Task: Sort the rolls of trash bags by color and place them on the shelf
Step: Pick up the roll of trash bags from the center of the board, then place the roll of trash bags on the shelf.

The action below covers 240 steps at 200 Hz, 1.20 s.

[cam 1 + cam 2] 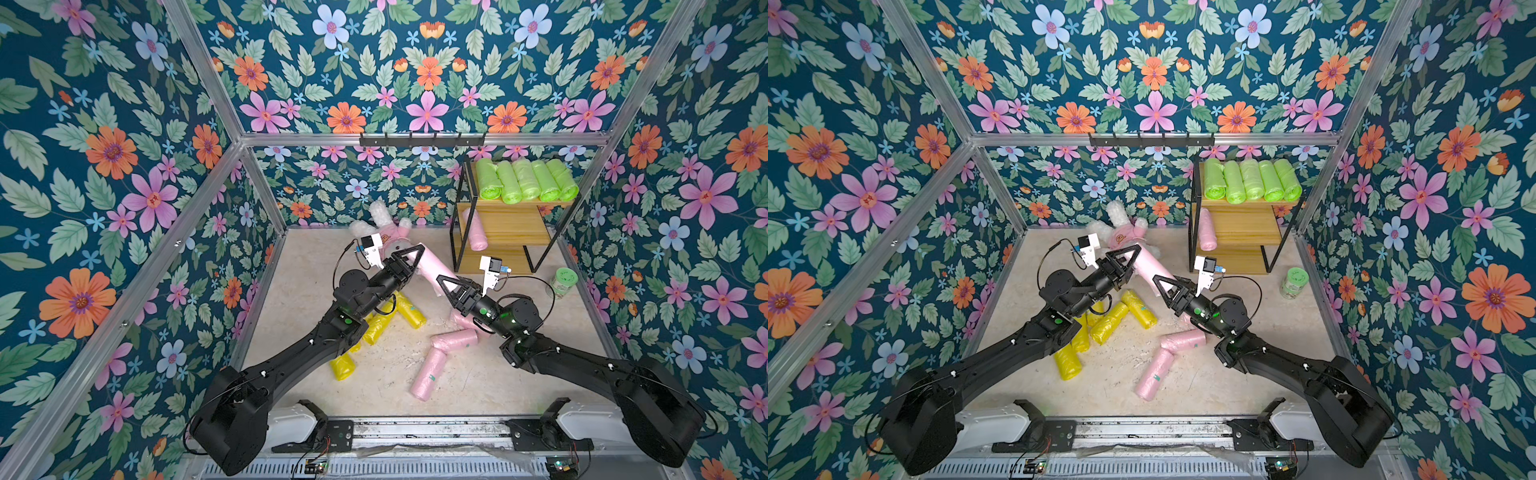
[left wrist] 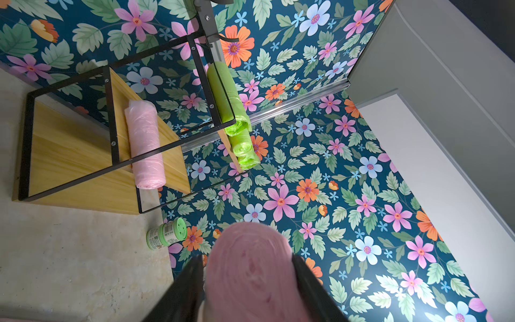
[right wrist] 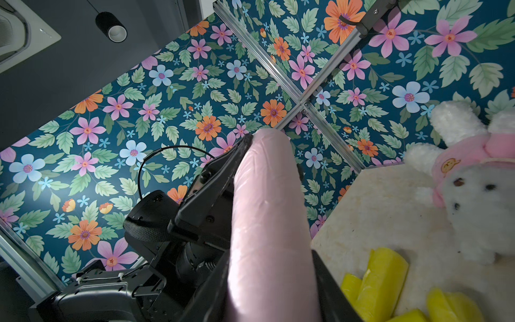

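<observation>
Only unreadable labels mark the floor roll [image 1: 428, 374] and green jar [image 1: 562, 282].

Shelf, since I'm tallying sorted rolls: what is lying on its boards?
Five lime green rolls lie side by side on the top board of the shelf; one pink roll lies on the middle board. The lowest board looks bare, but the middle board covers its back.

A pink roll [image 1: 1154, 266] hangs tilted between the left gripper [image 1: 1135, 252] and the right gripper [image 1: 1160, 284]
</observation>
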Each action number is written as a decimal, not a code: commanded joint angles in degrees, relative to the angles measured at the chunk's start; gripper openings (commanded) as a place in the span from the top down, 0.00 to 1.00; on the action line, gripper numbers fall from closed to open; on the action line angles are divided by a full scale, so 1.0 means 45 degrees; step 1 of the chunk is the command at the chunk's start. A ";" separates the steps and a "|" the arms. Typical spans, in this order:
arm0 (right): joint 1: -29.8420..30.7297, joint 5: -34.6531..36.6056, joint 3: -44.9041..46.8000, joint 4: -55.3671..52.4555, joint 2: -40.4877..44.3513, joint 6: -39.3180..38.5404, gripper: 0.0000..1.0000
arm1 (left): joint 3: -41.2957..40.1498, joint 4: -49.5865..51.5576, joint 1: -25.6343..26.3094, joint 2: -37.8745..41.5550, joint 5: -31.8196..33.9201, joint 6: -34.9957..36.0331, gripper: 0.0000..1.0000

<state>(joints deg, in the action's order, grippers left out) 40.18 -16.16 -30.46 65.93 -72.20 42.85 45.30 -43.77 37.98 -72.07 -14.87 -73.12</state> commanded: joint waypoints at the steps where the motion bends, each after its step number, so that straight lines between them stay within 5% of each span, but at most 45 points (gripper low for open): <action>1: -0.0383 0.0326 0.0030 -0.0730 0.0433 -0.0433 0.61 | 0.0180 0.0629 -0.0021 0.0096 0.0050 0.1064 0.33; 53: -0.2355 -0.0022 0.0402 -0.3889 0.2129 -0.1297 0.62 | 0.0374 0.3037 -0.0175 0.0539 0.0190 0.3284 0.22; 122: -0.6708 0.0442 0.1066 -0.6269 0.3746 -0.1106 0.62 | 0.0693 0.5742 -0.0400 0.0723 0.0669 0.7207 0.22; 240: -0.7260 0.2585 -0.2714 -0.4641 -0.1541 -0.0646 0.62 | 0.0706 0.6084 -0.0412 0.0849 0.0982 0.8066 0.23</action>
<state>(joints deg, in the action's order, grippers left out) 7.44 -6.00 -39.44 40.49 -75.72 39.42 48.77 -15.73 36.14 -68.42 -10.39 -37.50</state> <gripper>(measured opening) 0.376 0.771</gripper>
